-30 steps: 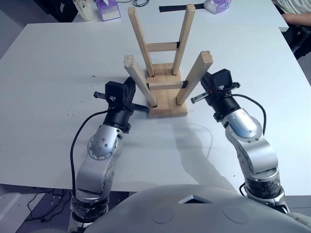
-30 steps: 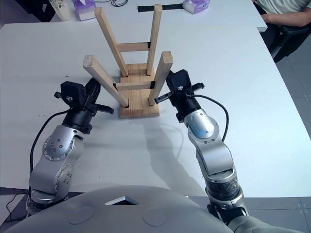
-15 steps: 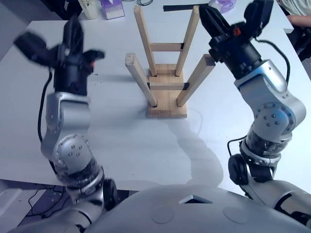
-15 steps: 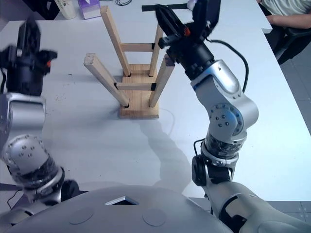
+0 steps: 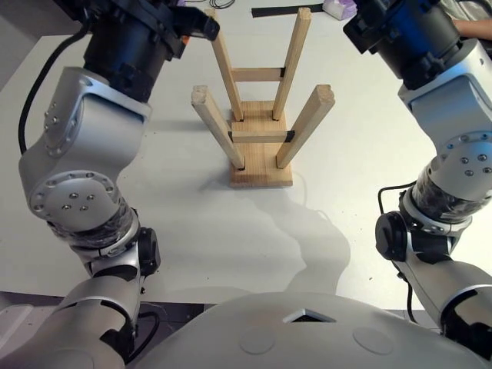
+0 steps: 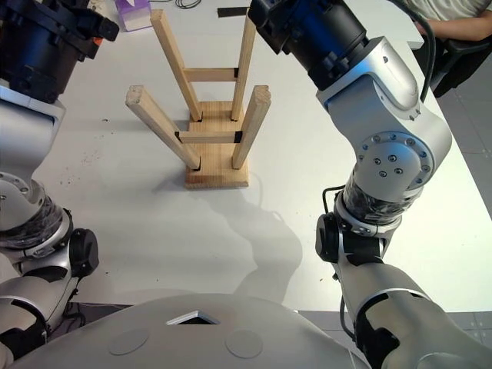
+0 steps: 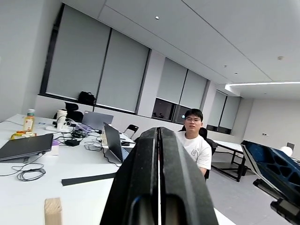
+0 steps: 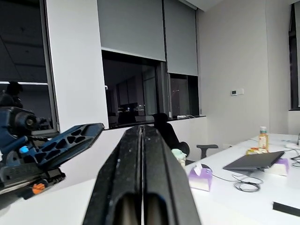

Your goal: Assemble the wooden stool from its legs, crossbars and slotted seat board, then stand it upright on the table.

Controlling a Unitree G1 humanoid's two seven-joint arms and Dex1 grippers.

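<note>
Head view: the wooden stool [image 5: 260, 127] sits upside down in the middle of the table [image 5: 361, 161], with both arms held high and clear of it. Flipping it by one leg could, I judge, loosen a joint or topple it. Its legs point up and splay outward, the seat board [image 5: 261, 174] lies flat, and the long axis is vertical.
Left wrist view: the left gripper [image 7: 158, 140] is pressed together, empty.
Right wrist view: the right gripper [image 8: 142, 136] is likewise closed, empty.

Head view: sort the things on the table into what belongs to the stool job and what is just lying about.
Job: wooden stool, upside down on its seat board, legs and crossbars fitted.
Lying about: purple tissue box, black strip, tissue pack, at the far end.
</note>
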